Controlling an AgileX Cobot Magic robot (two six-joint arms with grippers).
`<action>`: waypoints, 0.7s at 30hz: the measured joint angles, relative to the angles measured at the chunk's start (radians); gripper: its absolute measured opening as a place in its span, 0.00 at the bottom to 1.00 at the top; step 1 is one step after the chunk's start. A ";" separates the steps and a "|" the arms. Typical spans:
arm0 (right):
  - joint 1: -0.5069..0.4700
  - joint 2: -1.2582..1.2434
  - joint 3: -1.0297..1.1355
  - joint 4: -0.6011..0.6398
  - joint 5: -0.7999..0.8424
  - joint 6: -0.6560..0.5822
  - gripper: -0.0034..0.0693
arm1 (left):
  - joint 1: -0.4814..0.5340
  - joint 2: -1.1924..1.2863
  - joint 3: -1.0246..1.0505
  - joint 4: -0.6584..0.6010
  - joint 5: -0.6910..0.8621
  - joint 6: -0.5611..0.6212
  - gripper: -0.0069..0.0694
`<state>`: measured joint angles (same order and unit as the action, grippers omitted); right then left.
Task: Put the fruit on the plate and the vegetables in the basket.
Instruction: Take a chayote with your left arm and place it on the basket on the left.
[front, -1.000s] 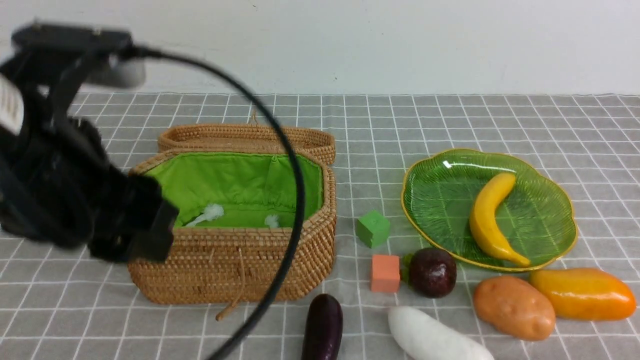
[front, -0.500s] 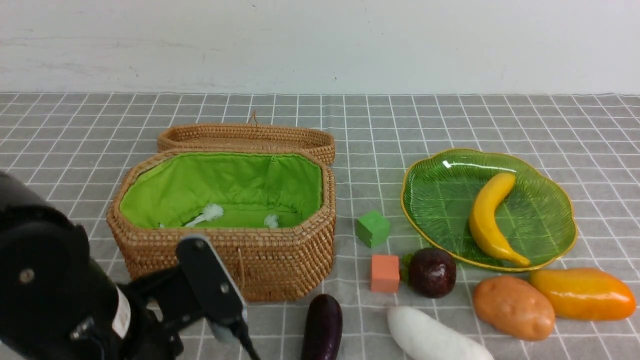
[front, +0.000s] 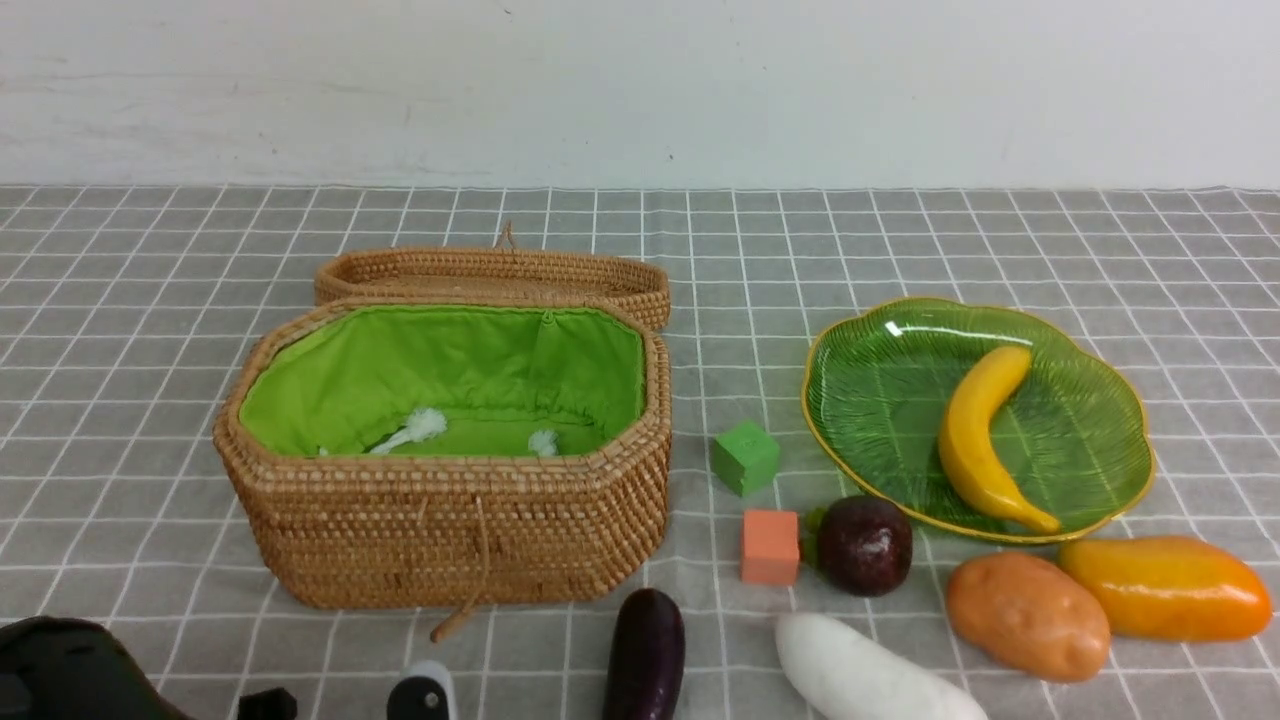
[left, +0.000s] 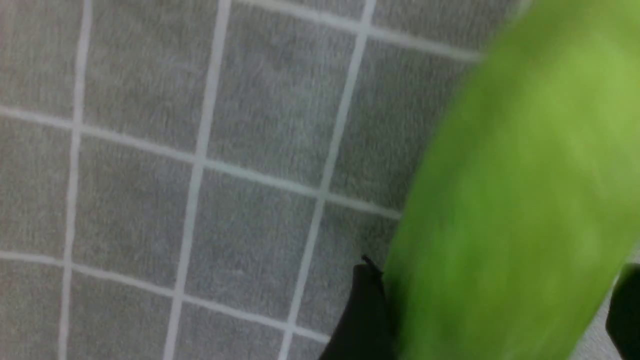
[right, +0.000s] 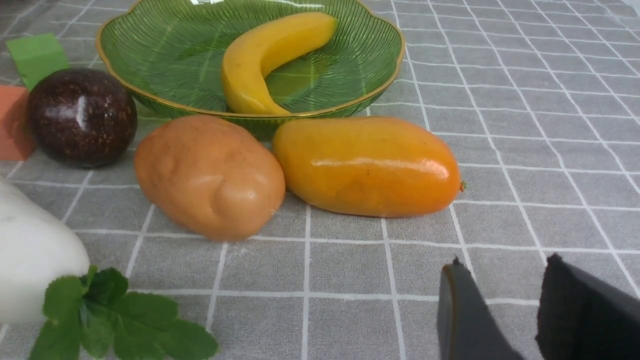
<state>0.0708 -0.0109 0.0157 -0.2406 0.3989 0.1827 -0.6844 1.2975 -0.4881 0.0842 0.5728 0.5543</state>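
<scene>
The open basket (front: 450, 520) with green lining stands at the left, its lid (front: 490, 275) folded back. On the plate (front: 870, 400) lies the banana (front: 975, 440). In front of the plate sit the mangosteen (front: 865, 545), potato (front: 1030, 615), mango (front: 1165, 588), white radish (front: 860, 680) and eggplant (front: 647, 660). In the left wrist view a blurred light-green gourd (left: 510, 175) lies on the cloth between the wide-apart fingers of my left gripper (left: 497, 267), with cloth showing beside one finger. My right gripper (right: 505, 260) hovers open and empty just short of the mango (right: 367, 165) and potato (right: 210, 175).
A green cube (front: 745, 457) and an orange cube (front: 770, 546) sit between the basket and the plate. Two white drawstring tufts (front: 420, 425) lie inside the basket. The left arm (front: 60, 670) shows only at the lower left edge. Radish leaves (right: 115, 315) lie near the right gripper.
My left arm has swung down from beside the basket's left end to the lower left edge of the front view, leaving the basket unblocked. The fruit and vegetables have not moved.
</scene>
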 joint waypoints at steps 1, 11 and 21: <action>0.000 0.000 0.000 0.000 0.000 0.000 0.38 | 0.000 0.000 0.000 0.000 -0.004 0.000 0.86; 0.000 0.000 0.000 0.000 -0.001 0.000 0.38 | 0.000 0.004 0.000 -0.106 -0.010 -0.001 0.68; 0.000 0.000 0.000 0.000 -0.001 0.000 0.38 | 0.000 0.004 -0.202 -0.177 0.260 -0.010 0.61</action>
<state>0.0708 -0.0109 0.0157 -0.2406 0.3978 0.1827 -0.6844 1.3020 -0.6902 -0.0926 0.8323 0.5441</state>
